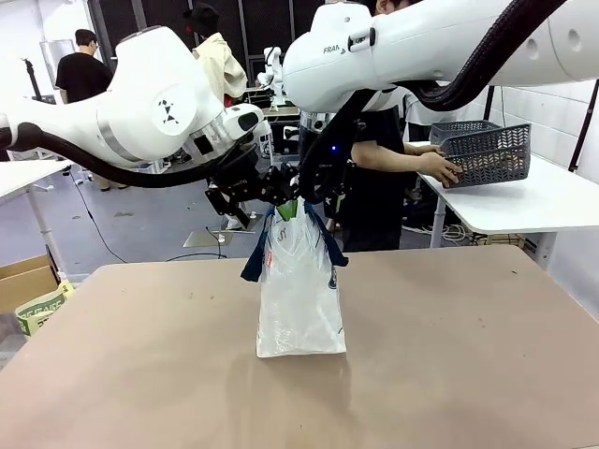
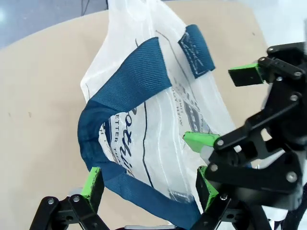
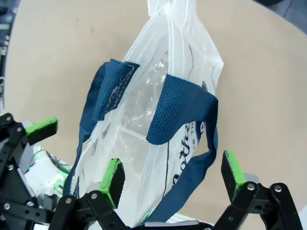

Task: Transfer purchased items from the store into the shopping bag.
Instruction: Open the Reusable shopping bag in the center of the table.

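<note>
The left gripper (image 2: 148, 188) has its jaws spread wide, the green pads (image 2: 91, 181) well apart. One navy strap (image 2: 127, 84) of the shopping bag (image 1: 299, 299) loops down into the gap between them. Its lower bend runs just beside one pad, but whether it touches cannot be told, and nothing is pinched.

The right gripper (image 3: 172, 178) is just as wide. The second navy strap (image 3: 180, 108) arches over the bag's open mouth and drops into the space between its pads, together with the upper edge of the translucent wall. It has no grip on either.

Seen from the front, the two grippers meet close together directly over the top of the bag, the left arm coming in from the left and the right arm from the right. The bag stands upright near the middle of the tan table (image 1: 112, 355), with its straps hanging down on both sides of the top and a small red tag (image 1: 269, 257) on its left edge. What lies inside cannot be made out through the crinkled plastic.

At the far right a person holds a grey mesh basket (image 1: 491, 150) tilted over a white side table (image 1: 552, 201), well apart from the bag.
</note>
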Robot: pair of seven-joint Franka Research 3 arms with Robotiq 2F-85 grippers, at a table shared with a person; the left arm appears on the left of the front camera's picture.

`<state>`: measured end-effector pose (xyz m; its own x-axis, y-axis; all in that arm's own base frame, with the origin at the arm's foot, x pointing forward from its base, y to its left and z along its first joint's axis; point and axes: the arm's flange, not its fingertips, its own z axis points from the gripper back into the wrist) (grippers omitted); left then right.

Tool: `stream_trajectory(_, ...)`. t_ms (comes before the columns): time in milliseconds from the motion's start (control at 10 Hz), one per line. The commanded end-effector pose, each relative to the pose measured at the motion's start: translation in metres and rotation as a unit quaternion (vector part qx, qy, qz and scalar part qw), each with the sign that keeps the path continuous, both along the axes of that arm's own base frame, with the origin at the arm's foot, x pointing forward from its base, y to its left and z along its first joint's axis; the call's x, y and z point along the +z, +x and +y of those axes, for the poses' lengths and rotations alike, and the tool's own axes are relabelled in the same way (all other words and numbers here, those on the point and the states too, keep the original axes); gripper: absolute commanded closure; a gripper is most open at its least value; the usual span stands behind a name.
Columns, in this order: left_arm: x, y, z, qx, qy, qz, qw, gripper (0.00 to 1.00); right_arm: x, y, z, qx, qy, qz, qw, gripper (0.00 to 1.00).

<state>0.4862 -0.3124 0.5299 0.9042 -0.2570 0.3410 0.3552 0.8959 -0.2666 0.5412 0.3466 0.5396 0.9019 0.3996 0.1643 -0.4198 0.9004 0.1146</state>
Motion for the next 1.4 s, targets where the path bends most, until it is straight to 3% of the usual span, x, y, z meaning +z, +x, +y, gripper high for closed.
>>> stream_trajectory(0,0.001,0.001,-0.005,-0.001,0.021,-0.019,1.0,0.0,-0.007,0.006,0.0,0.036,0.015,-0.058,0.998,0.0)
stream_trajectory(500,0.004,-0.002,0.003,0.03,0.023,-0.024,0.999,1.0,-0.018,0.003,-0.001,0.017,-0.002,-0.021,1.0,0.99)
stream_trajectory(900,0.005,-0.009,0.024,0.045,0.029,-0.025,0.998,1.0,-0.014,-0.005,-0.019,0.004,0.006,-0.031,0.999,1.0)
stream_trajectory(1300,0.006,-0.015,0.069,0.089,0.055,-0.028,0.994,1.0,-0.016,-0.016,-0.056,-0.012,-0.035,-0.067,0.997,1.0)
